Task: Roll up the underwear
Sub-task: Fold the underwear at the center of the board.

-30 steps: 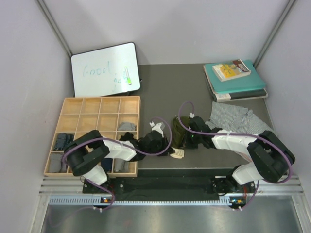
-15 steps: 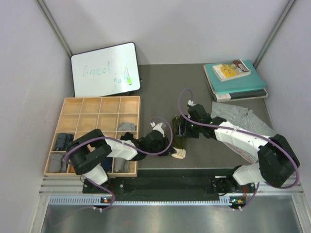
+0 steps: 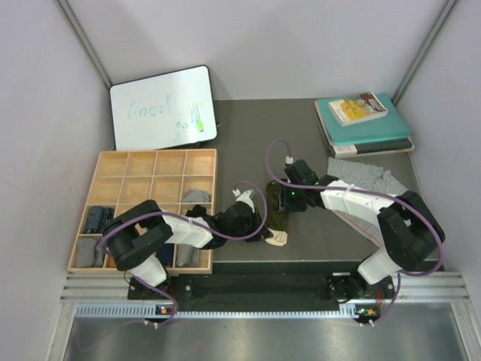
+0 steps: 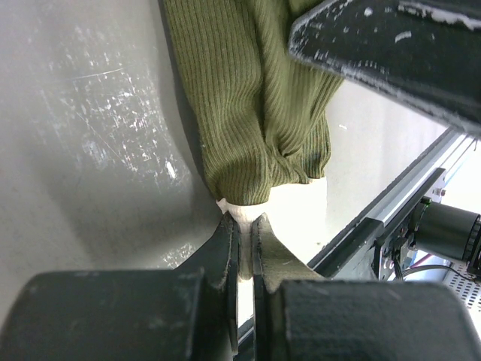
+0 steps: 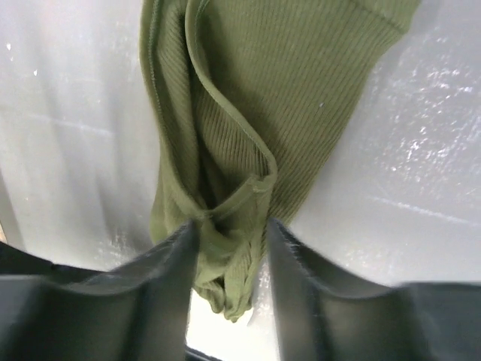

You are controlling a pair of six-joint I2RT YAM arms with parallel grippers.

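The olive pair [image 3: 276, 213] lies mid-table as a long narrow bundle running away from me between both claws, near the tray [image 3: 155, 153]. My left claw [image 4: 244, 226] is pressed together on the cream waistband [image 4: 294, 216] at the near end, with only a thin tab of it nipped. My right claw [image 5: 229, 235] sits over the far end with its fingers set apart and a bunched ridge of ribbed cloth filling the gap. I cannot tell whether it is actually biting. I judge this knit light, limp and stretchy. It will sag, spring open and slide on the smooth table [image 3: 248, 135] rather than hold a crease. The waistband is the firmest part, so I'd keep that as the anchor. At the far end I'd take a full fold through all layers, not a single skin, or the roll will loosen.
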